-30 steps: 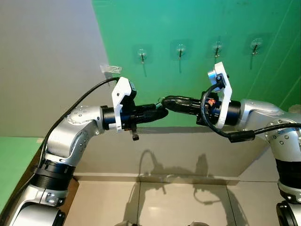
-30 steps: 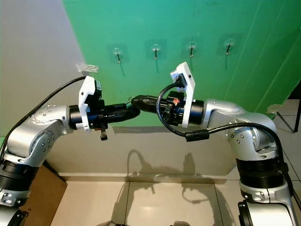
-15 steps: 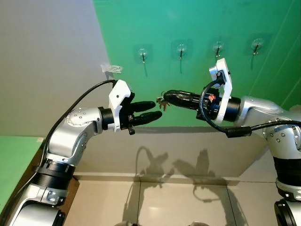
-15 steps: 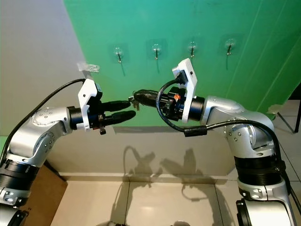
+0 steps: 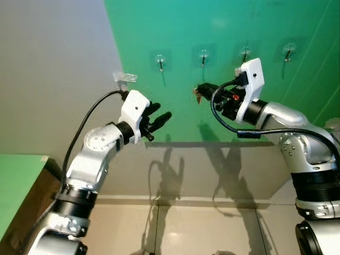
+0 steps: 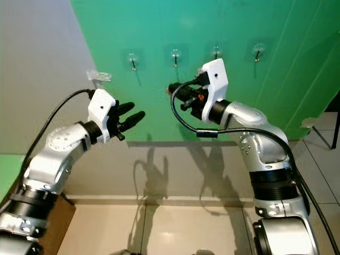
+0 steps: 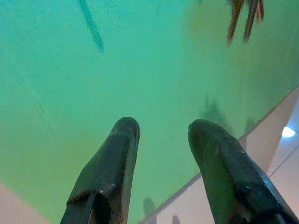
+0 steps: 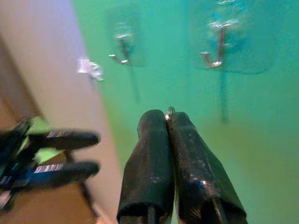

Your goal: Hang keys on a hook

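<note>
With your right gripper (image 5: 201,89) pinched on the keys (image 5: 197,96) just below the second hook (image 5: 203,56), lift the ring over its tip, leaving the left gripper (image 5: 159,117) spread apart.

Our right arm is raised and stretched forward, its gripper (image 5: 202,89) pinched tight, the two black fingers (image 8: 154,154) pressed together; our left arm is bent at the elbow and lifted, its gripper (image 5: 158,115) with fingers (image 7: 114,158) spread well apart.
</note>
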Available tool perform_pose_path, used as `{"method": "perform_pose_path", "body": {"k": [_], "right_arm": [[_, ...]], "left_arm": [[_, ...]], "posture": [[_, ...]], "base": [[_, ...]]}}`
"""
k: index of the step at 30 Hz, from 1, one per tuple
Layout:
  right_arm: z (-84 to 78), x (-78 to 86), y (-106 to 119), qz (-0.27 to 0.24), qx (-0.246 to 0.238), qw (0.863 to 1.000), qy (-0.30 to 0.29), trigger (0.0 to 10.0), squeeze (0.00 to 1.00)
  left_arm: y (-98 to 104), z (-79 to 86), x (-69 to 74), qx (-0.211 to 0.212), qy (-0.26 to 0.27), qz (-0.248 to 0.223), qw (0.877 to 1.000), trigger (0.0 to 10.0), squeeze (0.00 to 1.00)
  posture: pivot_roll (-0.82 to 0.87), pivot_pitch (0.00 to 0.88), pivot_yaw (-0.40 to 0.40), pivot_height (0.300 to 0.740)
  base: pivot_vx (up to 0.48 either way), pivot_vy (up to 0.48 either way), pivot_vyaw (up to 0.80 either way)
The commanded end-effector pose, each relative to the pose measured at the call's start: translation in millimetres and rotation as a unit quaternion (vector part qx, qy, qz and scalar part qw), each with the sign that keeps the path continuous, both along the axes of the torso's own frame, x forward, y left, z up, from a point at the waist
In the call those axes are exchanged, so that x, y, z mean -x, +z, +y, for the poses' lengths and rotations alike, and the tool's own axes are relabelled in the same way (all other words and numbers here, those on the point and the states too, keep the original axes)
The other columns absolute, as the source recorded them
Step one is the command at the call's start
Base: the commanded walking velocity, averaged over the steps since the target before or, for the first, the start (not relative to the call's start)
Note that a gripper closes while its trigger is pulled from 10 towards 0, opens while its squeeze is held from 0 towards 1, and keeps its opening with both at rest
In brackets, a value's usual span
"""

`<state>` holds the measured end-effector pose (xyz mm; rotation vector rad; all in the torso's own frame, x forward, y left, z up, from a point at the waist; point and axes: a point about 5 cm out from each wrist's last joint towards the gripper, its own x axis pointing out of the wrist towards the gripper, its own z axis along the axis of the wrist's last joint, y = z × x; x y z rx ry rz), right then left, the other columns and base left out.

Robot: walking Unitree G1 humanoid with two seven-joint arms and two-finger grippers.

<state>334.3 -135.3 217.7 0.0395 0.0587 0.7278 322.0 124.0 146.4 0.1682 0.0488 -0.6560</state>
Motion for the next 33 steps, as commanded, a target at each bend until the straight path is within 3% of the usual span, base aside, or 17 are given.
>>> {"method": "perform_pose_path", "body": {"k": [1, 7, 13, 18, 25, 33], "right_arm": [[2.2, -0.9, 2.3, -0.012, 0.004, 1.0, -0.004, 0.0, 0.0], [8.3, 3.6, 2.5, -0.019, -0.018, 1.0, -0.002, 0.0, 0.0], [6.7, 2.3, 8.1, -0.016, -0.038, 0.999, 0.0, 0.0, 0.0], [1.5, -5.3, 9.9, -0.043, -0.02, 0.998, -0.045, 0.0, 0.0], [-3.0, -9.6, 10.0, -0.049, -0.025, 0.995, -0.079, 0.0, 0.0], [3.5, -8.6, 11.6, -0.022, -0.063, 0.997, -0.045, 0.0, 0.0]], "left_arm": [[2.5, 3.8, -0.6, -0.009, 0.014, -0.012, 1.0, 10.0, 0.0], [-14.7, -20.2, 19.7, 0.029, 0.092, -0.038, 0.995, 10.0, 0.0], [-22.5, -29.2, 28.5, 0.067, 0.133, -0.044, 0.988, 10.0, 0.0], [-25.3, -26.7, 30.5, 0.094, 0.188, -0.048, 0.976, 10.0, 0.0], [-37.7, -15.9, 36.7, 0.089, 0.203, -0.03, 0.975, 10.0, 0.0], [-37.5, -18.5, 35.0, 0.087, 0.2, -0.032, 0.975, 10.0, 0.0]], "posture": [[-0.25, 0.013, 0.117, 0.74], [-0.26, 0.013, 0.123, 0.74], [-0.26, 0.01, 0.124, 0.74], [-0.26, 0.006, 0.125, 0.74], [-0.26, 0.0, 0.131, 0.74], [-0.26, 0.0, 0.128, 0.74]], "base": [[0.0, 0.0, 0.0], [0.0, 0.0, 0.0], [0.0, 0.0, 0.0], [0.0, 0.0, 0.0], [0.0, 0.0, 0.0], [0.0, 0.0, 0.0]]}}
